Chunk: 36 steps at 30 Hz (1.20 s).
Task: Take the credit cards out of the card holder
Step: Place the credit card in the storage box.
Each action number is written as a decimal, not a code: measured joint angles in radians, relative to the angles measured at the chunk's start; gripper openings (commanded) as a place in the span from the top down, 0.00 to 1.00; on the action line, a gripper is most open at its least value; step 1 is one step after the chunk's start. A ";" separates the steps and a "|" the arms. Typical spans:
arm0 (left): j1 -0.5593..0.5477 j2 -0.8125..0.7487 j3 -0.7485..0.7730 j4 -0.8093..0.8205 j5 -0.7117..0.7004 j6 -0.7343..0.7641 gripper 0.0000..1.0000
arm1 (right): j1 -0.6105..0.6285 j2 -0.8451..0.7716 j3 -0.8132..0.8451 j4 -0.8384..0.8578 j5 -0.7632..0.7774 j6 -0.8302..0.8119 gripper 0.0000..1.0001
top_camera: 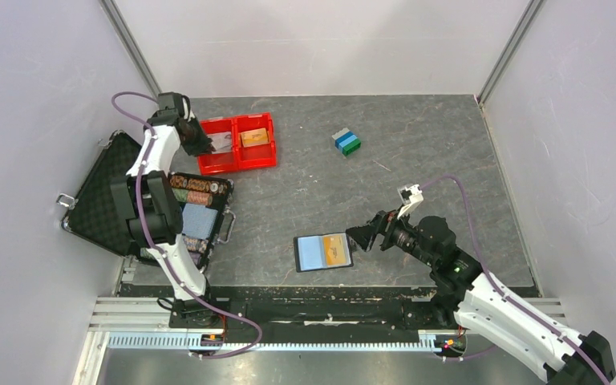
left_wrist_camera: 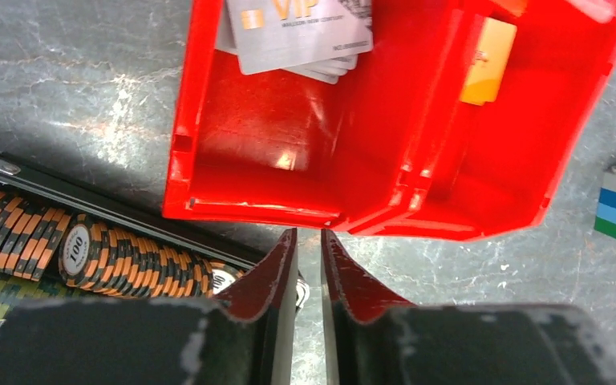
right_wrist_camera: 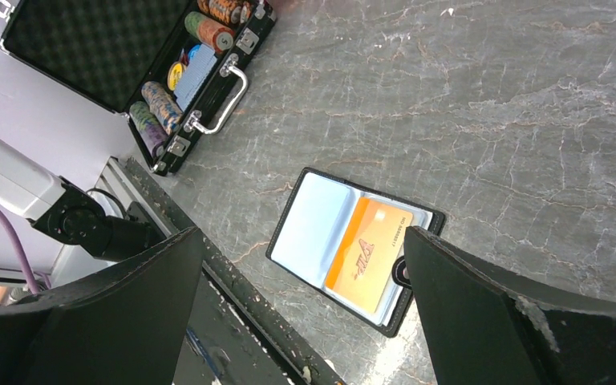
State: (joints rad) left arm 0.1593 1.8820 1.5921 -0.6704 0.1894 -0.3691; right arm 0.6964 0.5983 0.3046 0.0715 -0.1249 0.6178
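Observation:
The card holder (top_camera: 311, 253) lies open on the table near the front edge, with a blue-grey left page and an orange credit card (top_camera: 337, 251) in its right page. My right gripper (top_camera: 356, 235) is open and empty, just right of and above the holder. In the right wrist view the holder (right_wrist_camera: 313, 220) and its orange card (right_wrist_camera: 369, 253) lie between my open fingers (right_wrist_camera: 465, 297). My left gripper (top_camera: 206, 147) is shut and empty over the near edge of the red tray (top_camera: 237, 164). Whitish-grey cards (left_wrist_camera: 301, 32) lie in one compartment and an orange card (left_wrist_camera: 488, 62) in the other.
A large black foam-lined case (top_camera: 104, 196) with rows of poker chips (top_camera: 200, 191) lies open at the left. Stacked grey, blue and green blocks (top_camera: 346, 142) stand at the back centre. The metal rail (top_camera: 289, 309) runs along the table's front edge.

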 measured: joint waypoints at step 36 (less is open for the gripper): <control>-0.026 0.217 -0.026 0.312 -0.161 -0.055 0.98 | 0.000 0.023 0.000 0.020 0.010 0.017 0.02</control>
State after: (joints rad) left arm 0.1329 2.0995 1.5665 -0.3588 0.0288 -0.4240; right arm 0.6964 0.6216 0.3046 0.0914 -0.1150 0.6346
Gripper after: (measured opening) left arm 0.031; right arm 0.979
